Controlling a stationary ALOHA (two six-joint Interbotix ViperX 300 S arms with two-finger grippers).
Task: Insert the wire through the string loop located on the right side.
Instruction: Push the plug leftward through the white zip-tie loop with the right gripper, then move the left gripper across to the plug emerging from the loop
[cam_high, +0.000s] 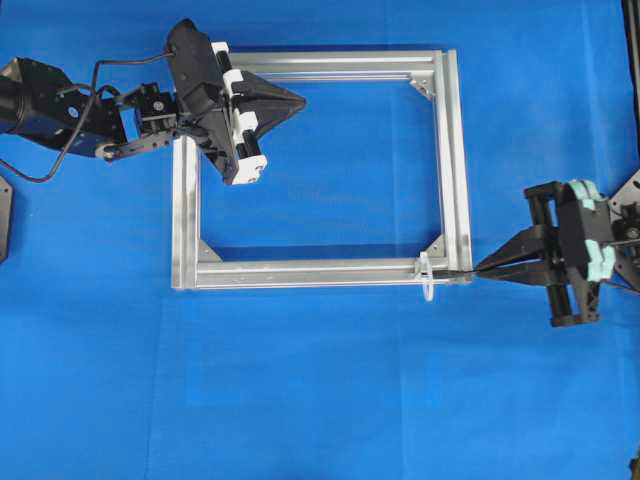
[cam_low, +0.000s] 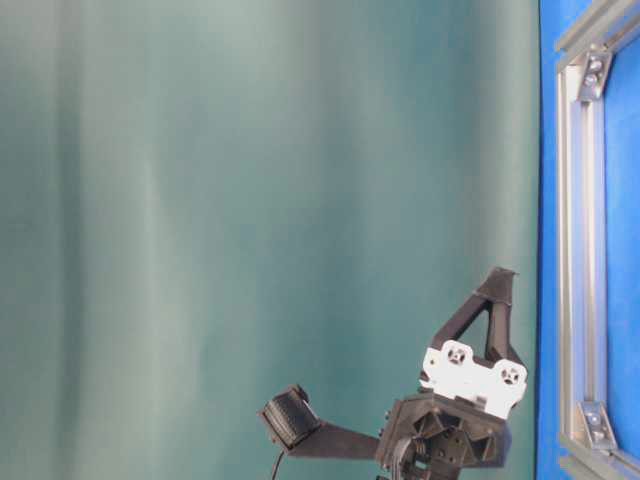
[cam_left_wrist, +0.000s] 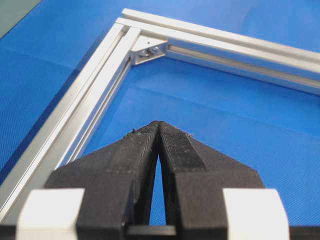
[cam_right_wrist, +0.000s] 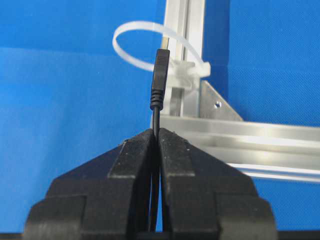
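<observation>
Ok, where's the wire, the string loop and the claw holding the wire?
wire (cam_right_wrist: 160, 80), right wrist view, on its plug end.
string loop (cam_right_wrist: 131, 30), right wrist view, on its curved top.
right gripper (cam_right_wrist: 156, 134), right wrist view, between its fingertips.

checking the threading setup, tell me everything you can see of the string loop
The string loop is a thin whitish translucent band, plastic-looking, curved into an open oval. It is fastened by a small clear block to the silver frame near its corner bracket and sticks out over the blue mat. The wire plug, pinched in the right claw, points at it.
</observation>
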